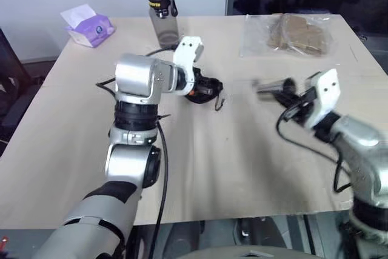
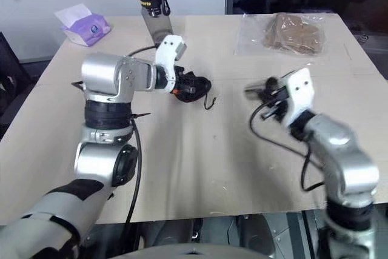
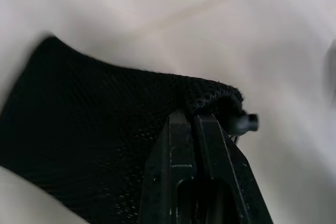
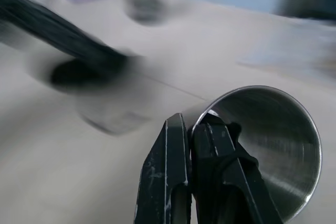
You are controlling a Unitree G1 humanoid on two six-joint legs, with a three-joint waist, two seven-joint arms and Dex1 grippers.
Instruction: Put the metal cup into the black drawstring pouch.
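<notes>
The right gripper (image 4: 197,124) was closed on the rim of the metal cup (image 4: 273,145), 1 finger inside the wall and 1 outside, so that the cup was carried on its side above the table (image 1: 212,168), mouth turned back toward the wrist. The grip at the rim probably left the closed base free to lead into the bag.

The left gripper (image 3: 197,121) was shut on the hem of the black drawstring pouch (image 3: 89,129), pinched beside the cord stopper (image 3: 247,123), apparently to lift the mouth and keep it steady.

Relative to the pouch, the cup was held well apart toward the robot's right. The water bottle (image 1: 162,10) stood just beyond the pouch, the tissue pack (image 1: 88,26) beyond and to its left, and the clear bag of brown items (image 1: 294,34) beyond and to its right.
</notes>
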